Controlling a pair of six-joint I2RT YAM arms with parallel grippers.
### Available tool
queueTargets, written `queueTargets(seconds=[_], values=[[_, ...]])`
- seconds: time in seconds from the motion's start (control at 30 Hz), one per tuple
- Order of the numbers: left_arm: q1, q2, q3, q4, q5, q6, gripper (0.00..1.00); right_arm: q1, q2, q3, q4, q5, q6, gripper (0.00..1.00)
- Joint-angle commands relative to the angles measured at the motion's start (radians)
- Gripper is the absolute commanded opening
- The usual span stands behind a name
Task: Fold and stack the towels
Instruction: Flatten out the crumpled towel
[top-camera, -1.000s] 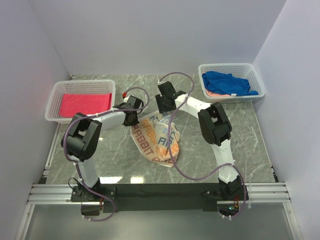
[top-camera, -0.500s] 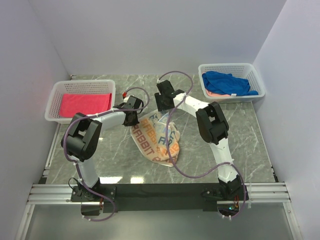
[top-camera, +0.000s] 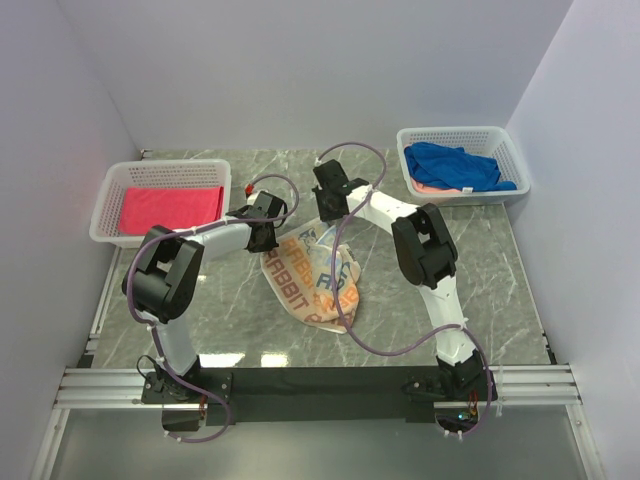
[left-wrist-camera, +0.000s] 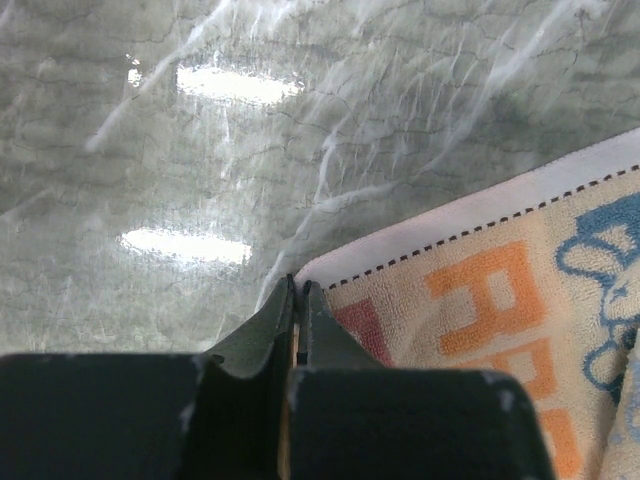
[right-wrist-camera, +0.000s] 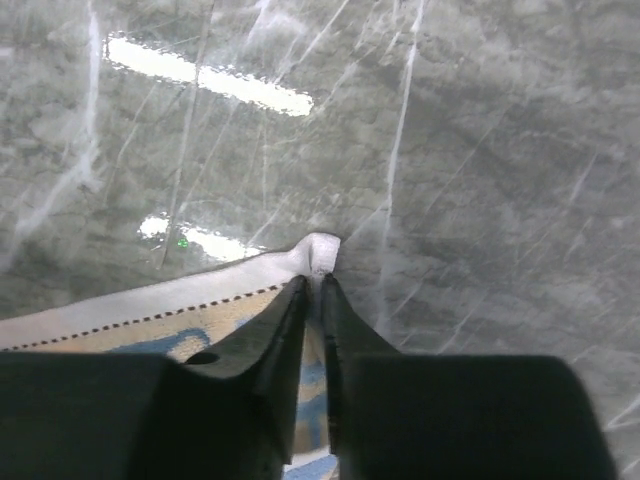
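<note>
The printed orange/blue towel (top-camera: 312, 278) with block letters lies bunched on the marble table between the arms. My left gripper (top-camera: 263, 238) is shut on its back-left corner; the left wrist view shows the white hem (left-wrist-camera: 470, 215) pinched at the fingertips (left-wrist-camera: 300, 290). My right gripper (top-camera: 329, 212) is shut on another corner, whose white tip (right-wrist-camera: 320, 250) pokes out past the fingers in the right wrist view. A pink-red towel (top-camera: 170, 208) lies folded flat in the left basket. A deep blue towel (top-camera: 455, 165) lies crumpled over a salmon-peach one (top-camera: 432, 187) in the right basket.
A white mesh basket (top-camera: 108, 228) stands at the left edge of the table and another (top-camera: 510, 150) at the back right. Purple cables loop over the towel and both arms. Grey walls close in the table on three sides.
The right gripper has closed on the towel corner. The left gripper has stayed put.
</note>
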Motion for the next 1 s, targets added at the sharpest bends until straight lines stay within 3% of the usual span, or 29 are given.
queueTargets(seconds=[0.0, 0.03, 0.07, 0.3, 0.47, 0.73, 0.97], values=[[-0.012, -0.014, -0.022, -0.051, 0.008, 0.017, 0.01, 0.004, 0.04, 0.027, -0.068, -0.009, -0.001, 0.11], [-0.012, -0.014, -0.018, -0.053, 0.006, 0.018, 0.01, 0.004, 0.036, 0.024, -0.065, -0.014, -0.002, 0.02], [-0.013, -0.017, -0.013, -0.057, 0.002, 0.021, 0.01, 0.006, 0.027, 0.021, -0.06, -0.015, -0.002, 0.0], [-0.013, -0.082, 0.149, -0.144, -0.09, 0.073, 0.01, -0.011, -0.174, -0.05, 0.061, -0.017, -0.004, 0.0], [-0.013, -0.143, 0.405, -0.2, -0.163, 0.156, 0.01, -0.036, -0.357, -0.02, 0.11, 0.024, -0.019, 0.0], [-0.012, -0.217, 0.758, -0.151, -0.153, 0.331, 0.01, -0.054, -0.61, 0.053, 0.207, 0.075, -0.108, 0.0], [-0.025, -0.368, 0.801, -0.005, -0.035, 0.461, 0.0, -0.056, -0.763, 0.102, 0.251, 0.035, -0.208, 0.0]])
